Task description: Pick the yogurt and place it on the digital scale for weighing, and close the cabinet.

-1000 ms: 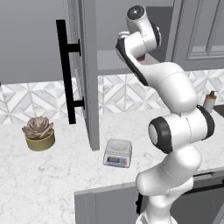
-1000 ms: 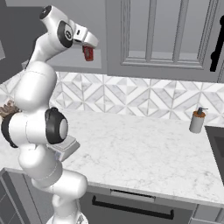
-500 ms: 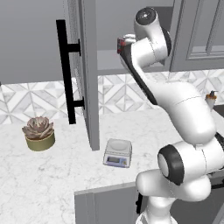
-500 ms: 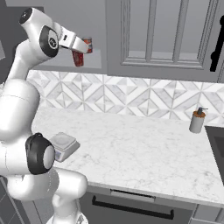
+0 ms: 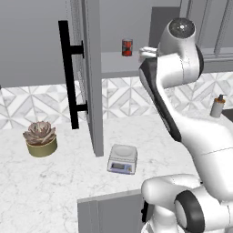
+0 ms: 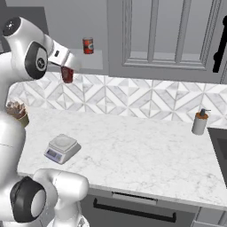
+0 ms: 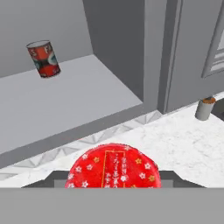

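Note:
In the right base view my gripper (image 6: pixel 67 71) is shut on the yogurt (image 6: pixel 67 76), a small red cup held in the air just below and left of the open cabinet shelf (image 6: pixel 91 60). The hand view looks down on the cup's red lid (image 7: pixel 114 168) at its bottom. On the counter below, slightly left of the cup, sits the digital scale (image 6: pixel 62 148), the same scale (image 5: pixel 122 159) lying near the foot of the open door. The cabinet door (image 5: pixel 91 91) stands wide open, its black bar handle (image 5: pixel 68 75) facing out.
A red can (image 6: pixel 88 45) with label marks stands on the shelf, the same can (image 7: pixel 43 58) at upper left in the hand view. A potted succulent (image 5: pixel 41 138) sits left of the door. A soap bottle (image 6: pixel 200 121) is at the counter's right.
The gripper has carried the yogurt out from the shelf, left and down in the right base view. The arm's upper links have swung with it; the door and scale have not moved.

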Motion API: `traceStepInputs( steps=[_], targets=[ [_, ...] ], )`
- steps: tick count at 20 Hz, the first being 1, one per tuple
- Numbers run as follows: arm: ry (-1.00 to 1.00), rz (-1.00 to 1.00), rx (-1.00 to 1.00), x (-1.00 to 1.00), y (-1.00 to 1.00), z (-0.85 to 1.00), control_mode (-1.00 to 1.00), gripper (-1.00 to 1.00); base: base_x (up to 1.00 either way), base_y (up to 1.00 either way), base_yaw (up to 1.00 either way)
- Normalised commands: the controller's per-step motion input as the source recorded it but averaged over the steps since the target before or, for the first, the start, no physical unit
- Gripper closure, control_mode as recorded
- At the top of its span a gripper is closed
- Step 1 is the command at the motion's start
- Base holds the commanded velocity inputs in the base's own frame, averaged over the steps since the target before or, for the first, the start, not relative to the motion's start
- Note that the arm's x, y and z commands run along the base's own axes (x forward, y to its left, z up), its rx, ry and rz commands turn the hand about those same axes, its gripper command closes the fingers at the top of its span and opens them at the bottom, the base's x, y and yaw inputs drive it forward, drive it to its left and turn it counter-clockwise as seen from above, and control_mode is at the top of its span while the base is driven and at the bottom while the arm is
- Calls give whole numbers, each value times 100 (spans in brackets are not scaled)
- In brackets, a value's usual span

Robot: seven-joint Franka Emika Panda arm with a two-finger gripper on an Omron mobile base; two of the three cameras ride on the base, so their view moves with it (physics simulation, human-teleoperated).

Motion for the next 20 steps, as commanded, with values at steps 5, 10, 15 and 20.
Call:
traceStepInputs(
  steps=[5, 10, 15, 20],
  targets=[
    [0, 23, 3, -89, 0, -80, -100, 100, 0, 0, 0],
    [-3, 33, 2, -15, 6, -67, -100, 100, 0, 0, 0],
    [1, 39, 1, 25, 7, -74, -100, 100, 0, 0, 0],
    [0, 41, 0, 26, 5, -71, -100, 100, 0, 0, 0]
  ],
)
